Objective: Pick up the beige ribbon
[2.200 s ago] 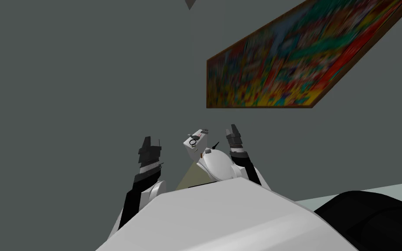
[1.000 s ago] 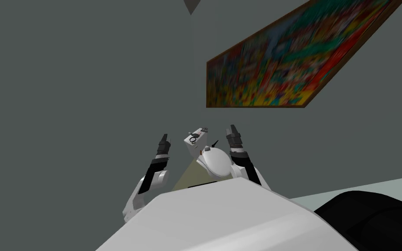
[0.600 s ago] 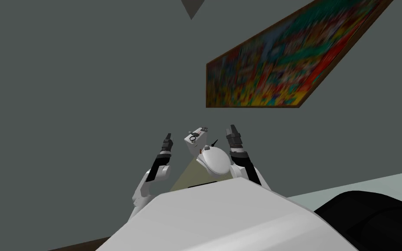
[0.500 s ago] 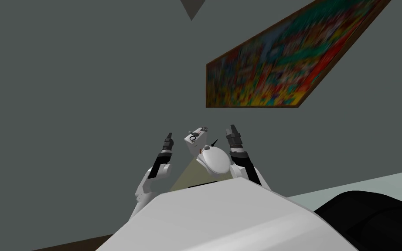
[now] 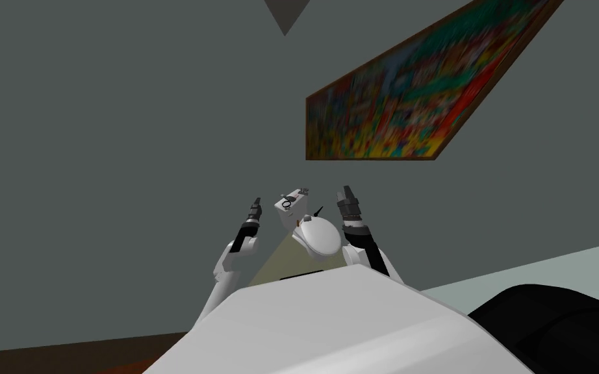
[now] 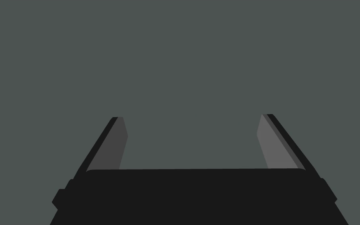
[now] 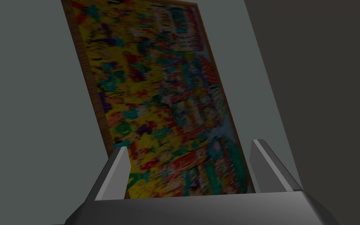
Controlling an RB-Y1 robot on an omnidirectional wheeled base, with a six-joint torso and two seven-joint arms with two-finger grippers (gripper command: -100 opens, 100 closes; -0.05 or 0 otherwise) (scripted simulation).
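The left hand (image 5: 255, 208) stands just left of the small white box (image 5: 290, 211), its fingers (image 6: 116, 140) spread apart and holding nothing, facing a flat grey wall (image 6: 175, 58). The right hand (image 5: 347, 195) stands just right of the box, likewise spread and empty. A pale beige wedge (image 5: 277, 263) lies just below the box, between the two forearms and touching neither hand; whether this is the ribbon cannot be determined.

Blurred framed picture (image 5: 389, 110) runs off the top edge.
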